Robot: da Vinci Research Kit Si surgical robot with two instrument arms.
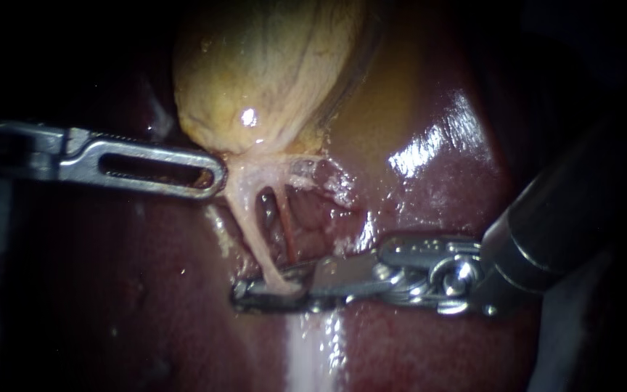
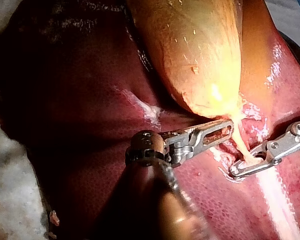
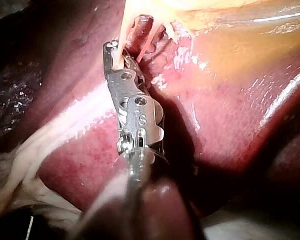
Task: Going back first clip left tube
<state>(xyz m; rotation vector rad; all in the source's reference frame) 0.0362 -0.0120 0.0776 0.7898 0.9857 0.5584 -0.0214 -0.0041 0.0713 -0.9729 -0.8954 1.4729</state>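
1. Right instrument [image 1: 255, 294]. It is nearest the camera. The shaft enters from the right edge of the endoscope view and reaches to the lower centre of the frame. Its jaws are pressed onto the lower end of the left tube [image 1: 254, 232], one on each side. The right wrist view shows the tube lying between them and touching both.

2. Left tube. This pale strand runs from centre frame down and slightly right into those jaws. The thinner, reddish right tube [image 1: 289, 239] lies just beside it, clear of the jaws, with a dark gap between the two tubes.

3. Clip. No clip can be made out on the tube, because the jaws cover the site where it would sit.

4. Left instrument [image 1: 212, 176]. It enters from the left edge at mid-height, and its tip lies against the pale tissue at the neck of the gallbladder [image 1: 270, 72]. Only one flat, slotted face shows, so it cannot be told whether the tip is pinching that tissue.

5. Background. The gallbladder fills the upper centre of the frame. The liver [image 1: 437, 189] lies behind and around everything.

Status (judgement): the withdrawal is not yet evident. What is left is to release the tube, back the right instrument off toward the right edge without snagging the right tube, and check that the clip is seated.
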